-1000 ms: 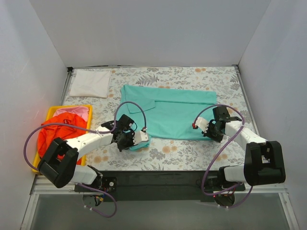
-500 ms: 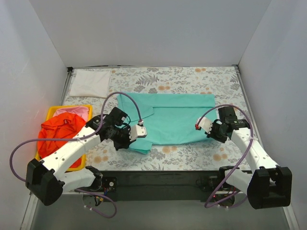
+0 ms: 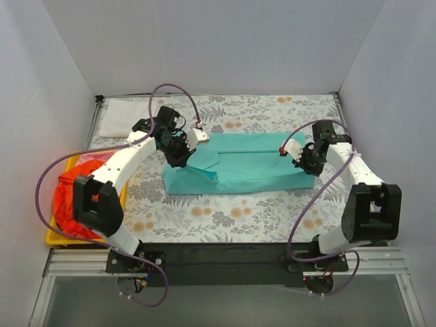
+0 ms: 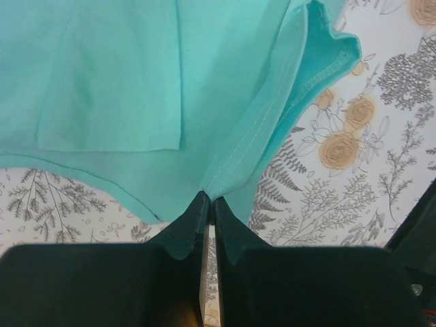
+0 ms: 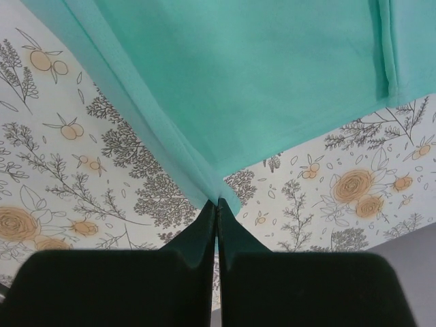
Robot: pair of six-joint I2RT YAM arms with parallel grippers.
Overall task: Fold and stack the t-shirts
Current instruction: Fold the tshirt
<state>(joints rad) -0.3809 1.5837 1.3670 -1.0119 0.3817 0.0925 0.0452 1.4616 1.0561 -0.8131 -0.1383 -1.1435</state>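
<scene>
The teal-green t-shirt [image 3: 238,167] lies in the middle of the table, folded over into a long band. My left gripper [image 3: 178,154] is shut on its cloth near the left end; the left wrist view shows the pinched hem [image 4: 235,160] at my fingertips [image 4: 209,204]. My right gripper [image 3: 306,160] is shut on the shirt's right end, with the cloth [image 5: 272,75] bunched at the tips [image 5: 218,202]. A folded white t-shirt [image 3: 126,117] lies at the far left corner. The orange-red t-shirt [image 3: 75,187] sits crumpled in the yellow tray; pink cloth [image 3: 87,159] peeks behind it.
The yellow tray [image 3: 58,235] stands at the left edge of the table. The grey floral tablecloth [image 3: 238,211] covers the table. White walls close in on three sides. Purple cables loop off both arms.
Both grippers have carried the near edge of the teal-green shirt away from me toward the far edge, folding it over. The shirt now lies as a narrower band.
</scene>
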